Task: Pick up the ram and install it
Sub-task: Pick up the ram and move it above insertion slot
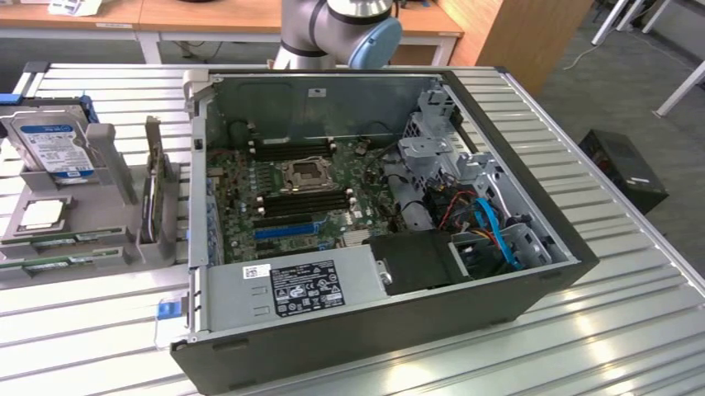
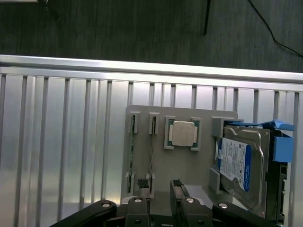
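The jaws are released and partly open, gripping nothing, above one end of the grey holder (image 2: 184, 163). The ram (image 2: 151, 156), two sticks on edge in side-by-side slots, lies beside the CPU (image 2: 182, 134), with one finger close over the stick ends. A hard drive (image 2: 239, 163) crowds the holder's other side. Bare slatted worktop (image 2: 61, 142) lies open beyond the ram.

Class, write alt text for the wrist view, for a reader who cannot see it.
The open gripper hangs over a grey holder tray on a ribbed metal table, near two thin green ram sticks standing on edge in its slots. The tray also holds a square processor chip and a blue-labelled hard drive.
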{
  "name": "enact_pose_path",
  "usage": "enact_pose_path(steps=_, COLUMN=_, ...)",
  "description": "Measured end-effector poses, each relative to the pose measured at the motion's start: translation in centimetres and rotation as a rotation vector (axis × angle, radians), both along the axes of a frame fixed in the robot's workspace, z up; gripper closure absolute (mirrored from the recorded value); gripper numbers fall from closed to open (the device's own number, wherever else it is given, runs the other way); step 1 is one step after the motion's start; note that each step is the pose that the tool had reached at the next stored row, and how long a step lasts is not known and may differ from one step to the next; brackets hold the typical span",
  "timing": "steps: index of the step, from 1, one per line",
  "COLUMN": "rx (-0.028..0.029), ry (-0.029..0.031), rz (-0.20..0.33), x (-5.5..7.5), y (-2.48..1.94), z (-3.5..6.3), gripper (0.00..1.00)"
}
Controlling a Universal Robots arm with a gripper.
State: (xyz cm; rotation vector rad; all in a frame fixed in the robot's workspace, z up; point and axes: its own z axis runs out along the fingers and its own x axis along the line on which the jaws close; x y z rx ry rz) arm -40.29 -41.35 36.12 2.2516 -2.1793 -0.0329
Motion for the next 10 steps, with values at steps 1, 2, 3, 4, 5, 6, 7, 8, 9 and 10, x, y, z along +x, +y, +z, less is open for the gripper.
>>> enact_pose_path(steps=1, rx=0.0000, ry=0.0000, rz=0.000, x=0.0, y=0.00, z=-0.13, gripper=0.69)
enact_pose_path(steps=2, rx=0.0000, ry=0.0000, rz=0.000, x=0.0, y=0.00, z=-0.26, gripper=0.69)
enact_pose_path(steps=3, rx=0.0001, ry=-0.0001, rz=0.000, x=0.0, y=0.00, z=-0.39, gripper=0.69)
enact_pose_path(steps=4, rx=0.0000, ry=0.0000, rz=0.000, x=0.0, y=0.00, z=-0.52, gripper=0.69)
enact_pose_path(steps=5, rx=0.0000, ry=0.0000, rz=0.000, x=0.0, y=0.00, z=-0.64, gripper=0.69)
enact_pose_path(steps=6, rx=0.0000, ry=-0.0001, rz=0.000, x=0.0, y=0.00, z=-0.78, gripper=0.69)
enact_pose_path(steps=7, rx=0.0001, ry=-0.0001, rz=0.000, x=0.0, y=0.00, z=-0.91, gripper=0.69)
enact_pose_path(steps=8, rx=0.0000, ry=0.0000, rz=0.000, x=0.0, y=0.00, z=-1.03, gripper=0.69)
enact_pose_path(steps=9, rx=0.0000, ry=0.0000, rz=0.000, x=0.0, y=0.00, z=-1.15, gripper=0.69)
enact_pose_path(steps=10, rx=0.0000, ry=0.0000, rz=0.000, x=0.0, y=0.00, z=-1.27, gripper=0.69)
